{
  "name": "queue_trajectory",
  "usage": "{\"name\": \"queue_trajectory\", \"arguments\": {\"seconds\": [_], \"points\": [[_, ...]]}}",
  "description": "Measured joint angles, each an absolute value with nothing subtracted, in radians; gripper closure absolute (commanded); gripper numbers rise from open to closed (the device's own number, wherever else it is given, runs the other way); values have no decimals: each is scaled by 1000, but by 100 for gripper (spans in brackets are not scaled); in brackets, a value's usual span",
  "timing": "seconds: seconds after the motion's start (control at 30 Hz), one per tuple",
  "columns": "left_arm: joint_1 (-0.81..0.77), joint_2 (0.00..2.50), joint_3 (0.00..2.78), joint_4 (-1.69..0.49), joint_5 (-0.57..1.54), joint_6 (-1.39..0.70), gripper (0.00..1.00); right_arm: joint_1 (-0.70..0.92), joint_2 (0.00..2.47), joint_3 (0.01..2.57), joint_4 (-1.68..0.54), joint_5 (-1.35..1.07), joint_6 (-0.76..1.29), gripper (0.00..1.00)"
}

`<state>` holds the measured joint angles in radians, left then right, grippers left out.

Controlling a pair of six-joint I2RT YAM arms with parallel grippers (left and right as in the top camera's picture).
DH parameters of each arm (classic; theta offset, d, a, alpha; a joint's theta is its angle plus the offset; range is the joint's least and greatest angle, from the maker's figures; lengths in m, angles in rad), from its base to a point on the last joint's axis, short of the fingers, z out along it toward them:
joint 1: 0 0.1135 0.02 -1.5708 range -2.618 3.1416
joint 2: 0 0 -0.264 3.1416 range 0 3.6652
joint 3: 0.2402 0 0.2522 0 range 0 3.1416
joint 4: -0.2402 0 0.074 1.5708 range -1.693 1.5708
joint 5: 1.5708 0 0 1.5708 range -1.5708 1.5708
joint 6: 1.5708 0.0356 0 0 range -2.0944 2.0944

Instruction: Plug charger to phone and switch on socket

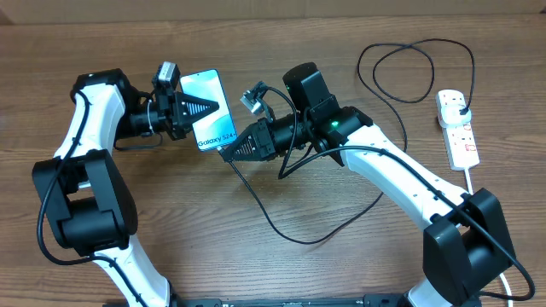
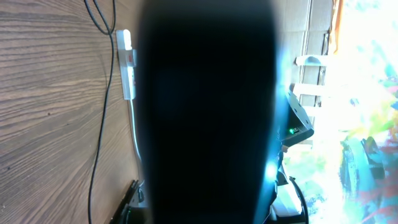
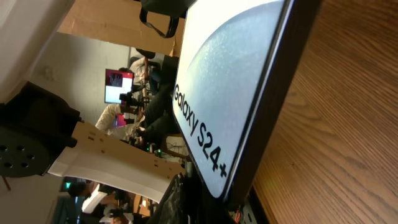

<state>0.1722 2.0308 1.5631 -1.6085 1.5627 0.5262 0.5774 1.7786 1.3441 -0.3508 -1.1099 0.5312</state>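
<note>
Mostly phone point(image 2: 208, 112), dark and blurred.

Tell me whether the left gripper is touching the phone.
Touching. In the overhead view the left gripper has a black finger lying across the screen of the phone, clamped over its long edge.

busy lab — people point(image 3: 132, 119) in the background, wall screen point(image 3: 118, 84), wood-grain table point(image 1: 299, 273)

One phone point(image 1: 210, 109), one charger point(image 1: 307, 242), one socket point(image 1: 457, 128)
</note>
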Motion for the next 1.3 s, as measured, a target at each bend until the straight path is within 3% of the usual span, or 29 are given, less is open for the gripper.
{"name": "queue_trajectory", "arguments": {"seconds": [0.27, 0.47, 0.8, 1.0, 1.23, 1.3], "points": [[173, 2030, 1563, -1531, 1552, 533, 96, 576, 1779, 1345, -433, -1038, 475, 96], [192, 2030, 1563, -1422, 1541, 533, 96, 563, 1779, 1345, -705, -887, 312, 96], [198, 2030, 1563, -1392, 1445, 533, 95, 563, 1779, 1344, -1073, -280, 188, 96], [198, 2031, 1563, -1386, 1422, 533, 96, 563, 1779, 1267, -1011, -14, 236, 96], [198, 2030, 1563, -1386, 1408, 533, 96, 557, 1779, 1050, -789, 80, 296, 96], [198, 2031, 1563, -1386, 1405, 533, 95, 544, 1779, 1010, -759, 85, 314, 88]]}}
